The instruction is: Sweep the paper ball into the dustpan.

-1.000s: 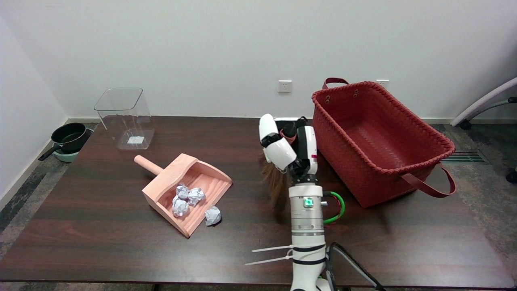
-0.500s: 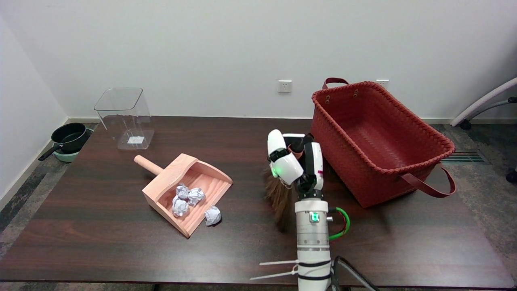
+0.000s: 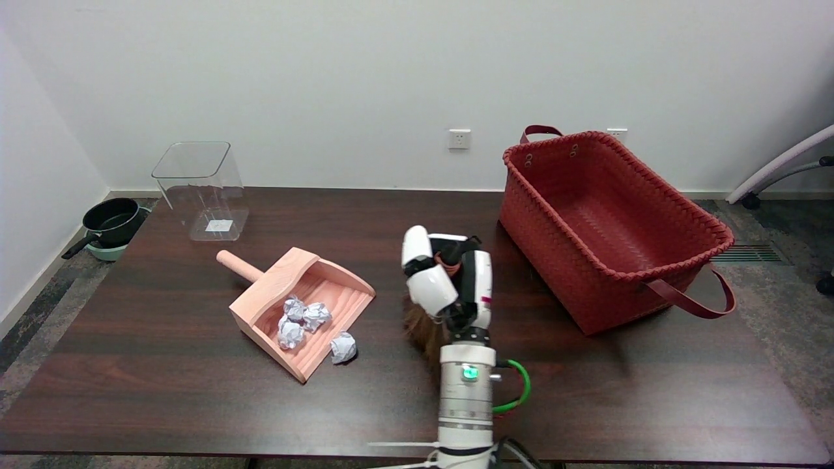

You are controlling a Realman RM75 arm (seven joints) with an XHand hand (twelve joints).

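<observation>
Paper ball (image 3: pixel 343 347) at dustpan (image 3: pixel 301 301) lip; right hand (image 3: pixel 449 280) around brush (image 3: pixel 423 329).

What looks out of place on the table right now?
One paper ball lies on the table just outside the open edge of the pink dustpan, while other paper balls sit inside it. The right hand holds a brush off to that ball's right, apart from it.

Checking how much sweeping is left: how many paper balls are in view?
4. Three paper balls lie bunched inside the dustpan, at and. The fourth sits on the table just outside the dustpan's open edge. More may be hidden beneath the bunch.
</observation>
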